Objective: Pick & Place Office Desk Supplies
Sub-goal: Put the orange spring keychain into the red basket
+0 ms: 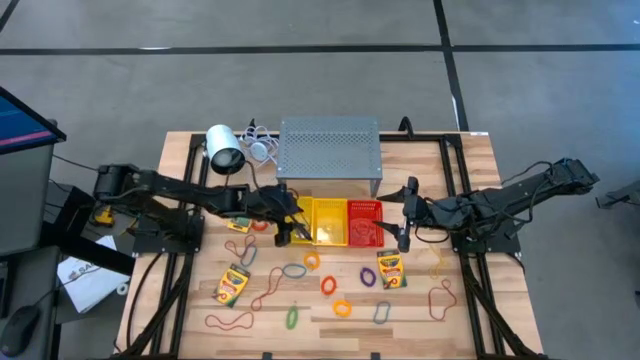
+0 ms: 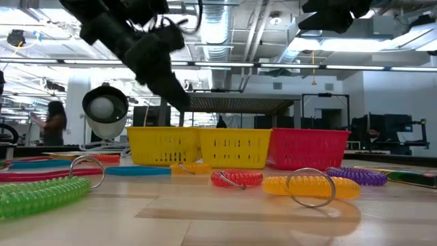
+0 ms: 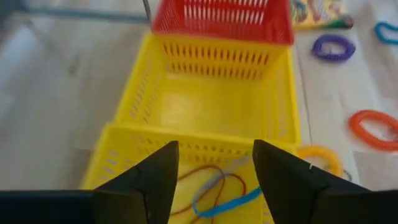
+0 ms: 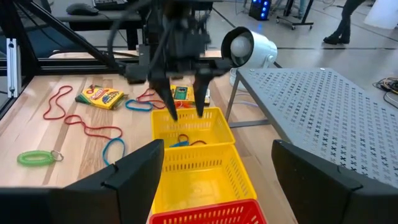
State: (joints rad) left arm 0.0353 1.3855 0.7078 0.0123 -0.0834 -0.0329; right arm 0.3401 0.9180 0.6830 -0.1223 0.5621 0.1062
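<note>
While the left claw [image 3: 214,180] is hanging wide open and empty over the leftmost yellow basket [image 3: 112,168], where rubber bands [image 3: 214,186] are lying, you are wise lifting it straight up, clear of the rim.

Both arms are dark, nearly black, built of slim jointed segments with rounded housings at the joints; the left arm [image 1: 170,192] carries a small yellow-orange mark near its base; the right arm [image 1: 500,200] has thin black cables looped along its links; each ends in two flat, tapering black fingers [image 3: 155,180], matte and smooth-faced, with squared shoulders where they meet the wrist.
</note>
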